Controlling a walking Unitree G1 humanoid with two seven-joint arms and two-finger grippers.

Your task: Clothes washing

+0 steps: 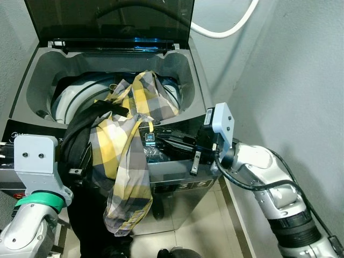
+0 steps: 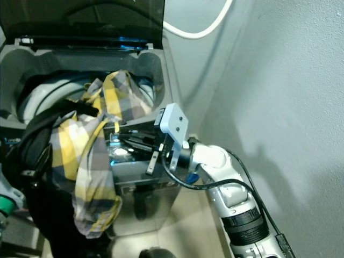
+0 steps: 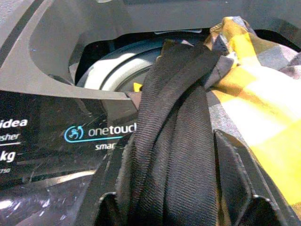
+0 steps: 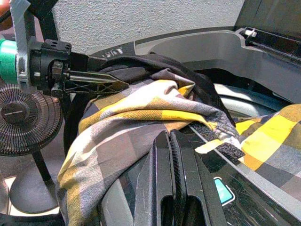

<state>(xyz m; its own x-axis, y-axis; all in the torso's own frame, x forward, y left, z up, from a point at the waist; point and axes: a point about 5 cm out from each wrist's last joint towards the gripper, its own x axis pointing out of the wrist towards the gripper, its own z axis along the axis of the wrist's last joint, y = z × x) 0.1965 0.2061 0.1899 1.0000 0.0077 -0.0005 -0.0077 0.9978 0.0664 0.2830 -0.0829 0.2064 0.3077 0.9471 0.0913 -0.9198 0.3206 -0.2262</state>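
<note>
Grey-walled laundry corner, open top-loading grey washing machine [image 1: 177,75] mid-frame.
Left gripper [image 3: 188,188] clenches black ribbed fabric [image 3: 174,141]; right gripper [image 4: 171,155], pressed closed, rests beside yellow-grey checked shirt [image 1: 126,161], draped over the rim.

Home laundry corner — washing machine [image 1: 177,75], fan [image 4: 23,120].

We see the shirt [image 1: 126,161] draped over the washer's front rim [image 1: 177,185], part inside the drum [image 1: 72,97], dark garment [image 1: 80,134] to its left. Lid [image 1: 107,19] stands behind; hose [image 1: 226,29] behind right.
</note>
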